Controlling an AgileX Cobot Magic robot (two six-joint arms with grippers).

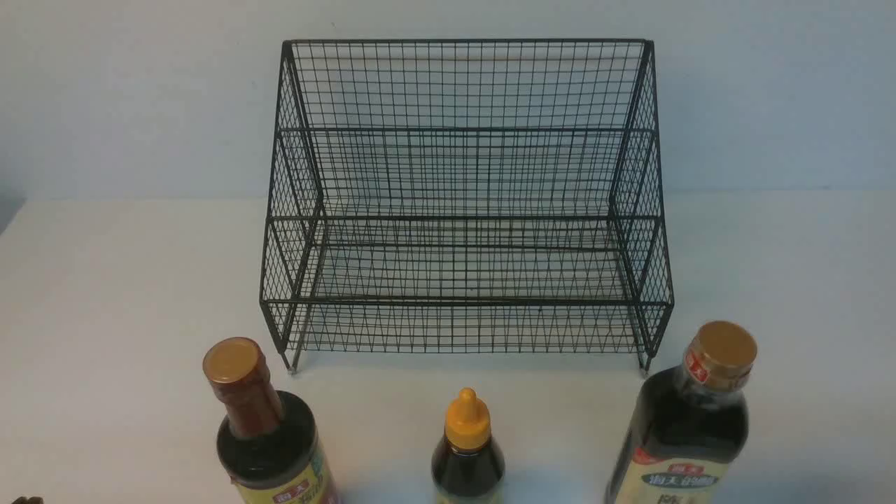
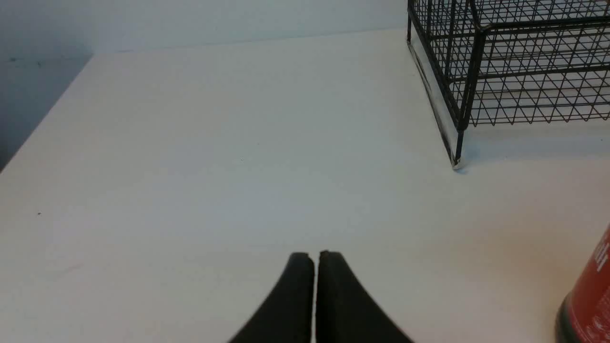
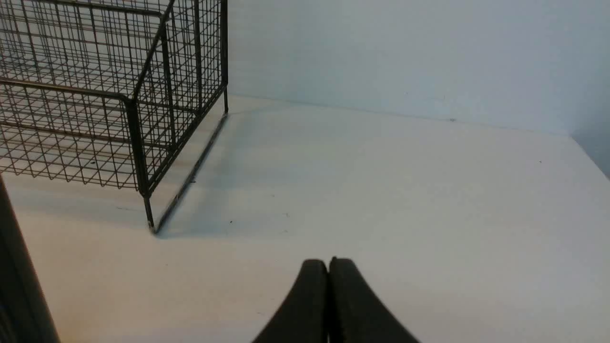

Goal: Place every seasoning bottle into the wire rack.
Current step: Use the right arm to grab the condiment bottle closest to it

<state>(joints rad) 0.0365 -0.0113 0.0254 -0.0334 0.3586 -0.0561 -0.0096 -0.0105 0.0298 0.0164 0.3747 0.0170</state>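
Note:
The black wire rack [image 1: 465,210] stands empty at the back middle of the white table; its corners show in the wrist views as the wire rack [image 2: 514,71] and the wire rack [image 3: 95,90]. Three seasoning bottles stand upright in a row in front of it: the red-necked bottle [image 1: 269,434] on the left, the small yellow-nozzle bottle [image 1: 467,448] in the middle, the cream-green-labelled bottle [image 1: 682,434] on the right. My left gripper [image 2: 316,255] is shut and empty over bare table, left of the rack. My right gripper [image 3: 328,262] is shut and empty, right of the rack. Neither arm shows in the front view.
The red base of the left bottle [image 2: 588,300] shows at the edge of the left wrist view. A dark upright edge [image 3: 19,281] shows in the right wrist view. A pale wall [image 1: 140,91] rises just behind the rack. The table edge [image 2: 43,128] falls away on the left.

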